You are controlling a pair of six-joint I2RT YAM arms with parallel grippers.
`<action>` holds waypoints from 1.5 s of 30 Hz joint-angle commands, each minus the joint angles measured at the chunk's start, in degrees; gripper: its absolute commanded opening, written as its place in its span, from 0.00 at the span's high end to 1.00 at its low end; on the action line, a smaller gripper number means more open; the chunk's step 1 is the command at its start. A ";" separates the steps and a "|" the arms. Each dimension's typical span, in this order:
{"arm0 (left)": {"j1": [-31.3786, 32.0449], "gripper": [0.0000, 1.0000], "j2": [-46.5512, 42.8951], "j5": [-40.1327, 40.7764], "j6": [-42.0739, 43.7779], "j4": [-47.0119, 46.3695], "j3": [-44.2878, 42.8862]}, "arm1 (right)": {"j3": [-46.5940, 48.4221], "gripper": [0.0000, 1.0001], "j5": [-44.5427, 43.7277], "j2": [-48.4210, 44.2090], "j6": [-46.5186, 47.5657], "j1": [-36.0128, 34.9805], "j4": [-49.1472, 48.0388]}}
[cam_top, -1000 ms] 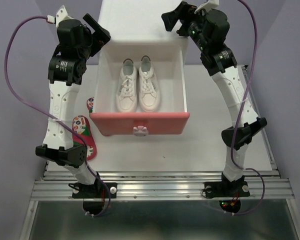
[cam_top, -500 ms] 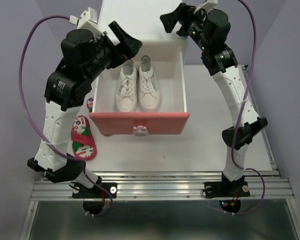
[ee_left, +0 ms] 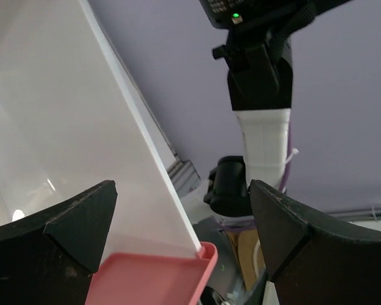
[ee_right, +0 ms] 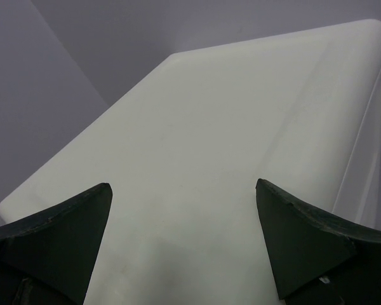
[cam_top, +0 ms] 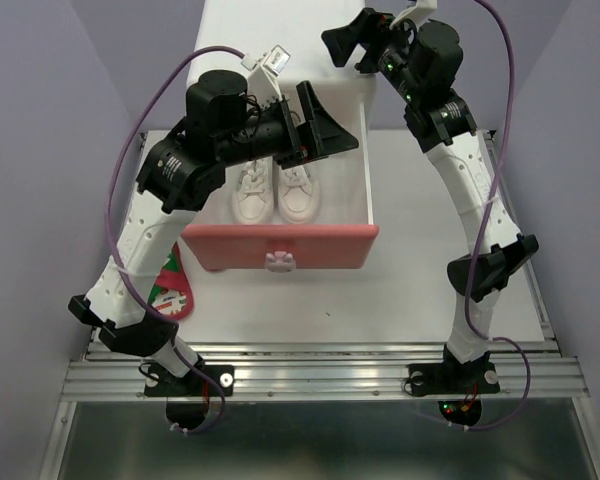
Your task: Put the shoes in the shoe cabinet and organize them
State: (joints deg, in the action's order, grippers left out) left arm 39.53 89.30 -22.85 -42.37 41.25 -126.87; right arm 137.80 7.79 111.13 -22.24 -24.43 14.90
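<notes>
The shoe cabinet [cam_top: 280,30] stands at the back, and its upper drawer with a pink front [cam_top: 280,245] is pulled out. A pair of white sneakers [cam_top: 277,197] lies inside, the heels hidden under my left arm. My left gripper [cam_top: 332,130] hangs open and empty over the drawer, pointing right. In the left wrist view, the left gripper [ee_left: 181,216] frames the drawer's white side wall [ee_left: 146,146] and pink corner [ee_left: 159,276]. A red sandal [cam_top: 172,287] lies on the table left of the drawer, partly hidden. My right gripper [cam_top: 345,45] is open above the cabinet top [ee_right: 209,146].
The drawer's bunny knob [cam_top: 280,262] faces the near edge. A purple cable [cam_top: 130,150] loops off the left arm. The right arm [ee_left: 260,95] rises just right of the drawer. Purple walls close in on both sides.
My left arm has swung from left of the cabinet to the right, over the open drawer, covering the sneakers' heels. The right arm has stayed still.
</notes>
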 commanded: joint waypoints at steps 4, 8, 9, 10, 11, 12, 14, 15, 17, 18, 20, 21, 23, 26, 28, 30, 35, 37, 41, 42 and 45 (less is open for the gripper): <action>0.11 0.04 -6.24 -14.74 -9.81 -11.45 1.18 | -3.85 0.00 4.16 1.37 -1.75 -0.71 10.68; 0.11 0.04 -8.26 -15.91 -12.91 -11.46 3.20 | -4.11 0.00 4.25 1.19 -0.97 -0.71 10.94; 0.11 0.03 -9.48 -16.26 -13.61 -11.98 4.95 | -4.20 0.00 3.99 1.11 -0.79 -0.71 10.94; 0.11 0.03 -10.01 -17.57 -15.44 -12.77 5.92 | -4.38 0.00 3.99 0.93 -0.27 -0.71 11.03; 0.11 0.03 -10.54 -18.27 -16.07 -12.87 6.80 | -4.47 0.00 3.81 0.84 -0.17 -0.71 11.12; 0.20 0.03 -11.50 -19.06 -16.77 -12.78 8.38 | -4.55 0.00 3.64 0.75 -0.09 -0.71 11.21; 0.20 0.03 -12.30 -21.88 -18.45 -12.61 9.27 | -4.99 0.00 3.55 0.75 0.26 -0.71 11.47; 0.20 0.03 -12.74 -23.10 -18.54 -11.12 9.36 | -5.34 0.00 3.37 0.58 0.35 -0.71 11.65; 0.37 0.04 -13.27 -24.60 -18.45 -9.27 9.71 | -6.13 0.00 3.37 0.32 0.44 -0.71 11.65; 0.90 0.04 -14.05 -26.18 -18.10 -7.17 10.49 | -6.75 0.00 3.46 0.23 0.53 -0.71 11.65; 1.78 0.04 -15.02 -27.59 -18.10 -5.32 11.99 | -7.19 0.00 3.28 0.23 0.79 -0.18 11.65; 2.91 0.04 -16.60 -28.29 -17.75 -4.52 14.26 | -7.45 0.00 3.20 0.23 0.79 -0.18 11.65; 3.27 0.04 -18.36 -29.70 -18.10 -2.67 17.34 | -7.98 0.00 3.19 0.31 0.79 0.34 11.74; 3.71 0.04 -21.96 -29.71 -22.21 -5.73 22.44 | -7.98 0.00 3.46 0.49 0.79 0.34 11.74; 4.32 0.05 -23.20 -29.27 -26.60 -10.73 23.60 | -8.42 0.00 3.37 0.23 0.97 0.34 11.82; 4.68 0.05 -23.64 -29.00 -28.46 -12.42 23.42 | -8.86 0.00 3.28 0.14 1.14 0.34 11.91; 8.62 0.05 -25.75 -28.04 -28.13 -7.87 27.19 | -9.04 0.00 3.37 0.14 1.32 0.87 11.91; 10.21 0.05 -26.80 -24.55 -25.76 -0.79 28.61 | -9.21 0.00 3.02 -0.12 1.67 0.87 12.09; 13.47 0.05 -28.47 -21.27 -21.27 6.82 31.50 | -10.53 0.00 3.02 -0.74 1.94 0.87 12.00; 13.99 0.05 -28.74 -19.96 -20.74 7.52 32.29 | -10.79 0.00 3.02 -0.92 1.94 0.87 12.09; 14.26 0.05 -28.30 -16.01 -18.81 10.15 32.39 | -10.80 0.00 3.11 -0.83 1.94 1.40 12.00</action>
State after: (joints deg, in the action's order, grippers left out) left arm 53.17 61.19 -44.05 -65.71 47.11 -94.94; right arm 130.63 9.10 107.61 -18.81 -23.31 11.53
